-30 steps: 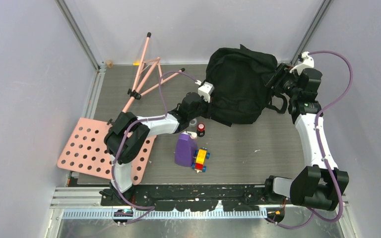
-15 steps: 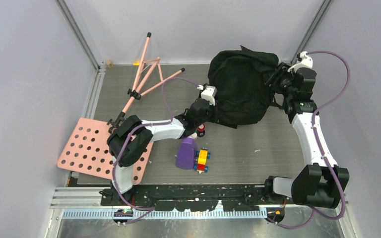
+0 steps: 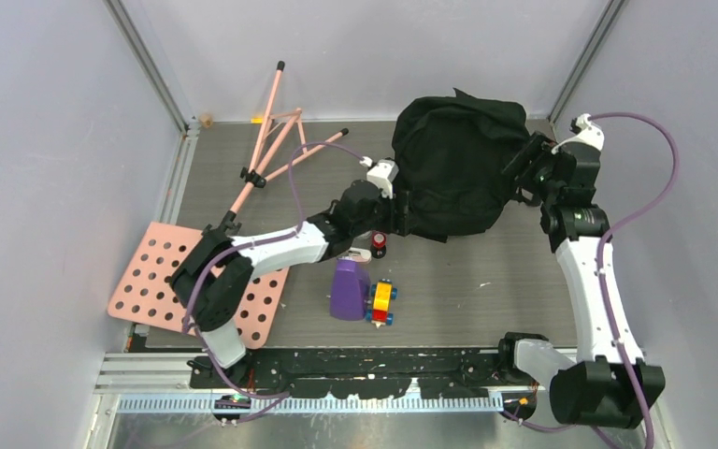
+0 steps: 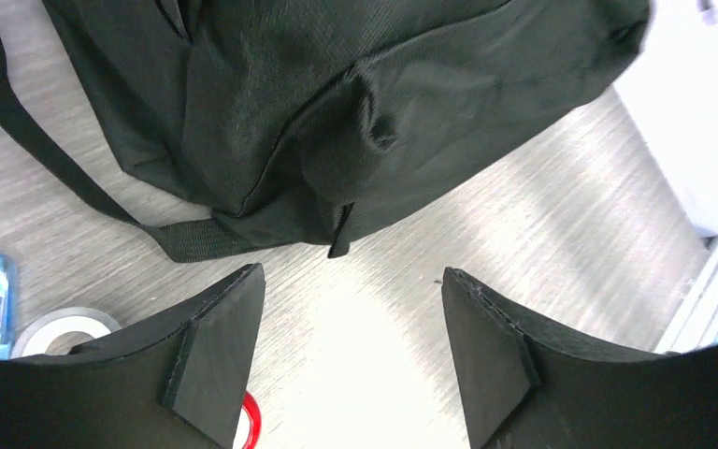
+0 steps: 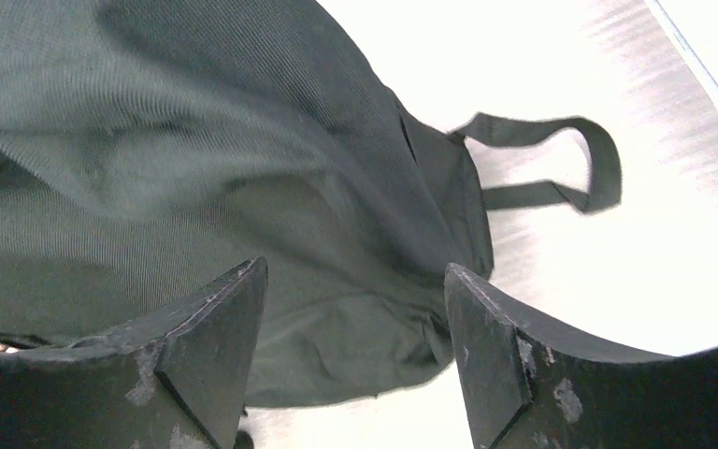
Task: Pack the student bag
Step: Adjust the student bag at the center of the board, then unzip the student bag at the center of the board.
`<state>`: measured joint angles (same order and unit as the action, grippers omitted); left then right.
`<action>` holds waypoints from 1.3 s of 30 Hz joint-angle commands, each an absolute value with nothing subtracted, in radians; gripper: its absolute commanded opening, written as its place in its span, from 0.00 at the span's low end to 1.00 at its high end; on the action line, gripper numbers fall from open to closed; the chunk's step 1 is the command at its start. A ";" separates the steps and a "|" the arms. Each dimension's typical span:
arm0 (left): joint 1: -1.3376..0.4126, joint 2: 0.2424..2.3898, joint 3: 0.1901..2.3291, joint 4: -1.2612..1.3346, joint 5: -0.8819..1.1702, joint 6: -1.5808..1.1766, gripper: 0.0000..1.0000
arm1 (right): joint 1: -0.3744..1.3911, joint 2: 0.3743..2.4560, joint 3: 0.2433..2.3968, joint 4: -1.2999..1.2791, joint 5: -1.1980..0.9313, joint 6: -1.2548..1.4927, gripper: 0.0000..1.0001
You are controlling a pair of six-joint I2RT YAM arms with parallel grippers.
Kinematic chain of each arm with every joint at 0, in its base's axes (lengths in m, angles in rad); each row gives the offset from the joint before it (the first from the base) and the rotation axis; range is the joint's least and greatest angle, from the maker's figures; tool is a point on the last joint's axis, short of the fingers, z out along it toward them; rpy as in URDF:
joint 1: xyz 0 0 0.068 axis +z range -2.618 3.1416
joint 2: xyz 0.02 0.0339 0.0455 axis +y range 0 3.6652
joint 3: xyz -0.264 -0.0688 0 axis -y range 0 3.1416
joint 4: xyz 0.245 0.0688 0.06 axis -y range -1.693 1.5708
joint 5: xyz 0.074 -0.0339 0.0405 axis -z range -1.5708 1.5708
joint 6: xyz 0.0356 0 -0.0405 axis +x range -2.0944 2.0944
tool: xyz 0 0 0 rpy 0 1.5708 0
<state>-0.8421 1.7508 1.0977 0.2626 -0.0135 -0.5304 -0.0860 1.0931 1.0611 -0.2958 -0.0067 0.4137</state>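
The student bag lies slumped at the far centre-right of the table, between the two arms. The left gripper sits at the bag's near-left edge with its jaws spread wide and nothing between them (a shoulder strap lies on the table just beyond the fingertips). The right gripper is at the bag's right side, jaws likewise wide apart and empty, over the black fabric near a strap loop.
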 commanded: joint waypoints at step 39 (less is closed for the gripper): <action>-0.752 1.829 1.322 0.221 0.076 -0.517 0.44 | 0.508 1.268 0.658 0.298 0.210 0.626 0.49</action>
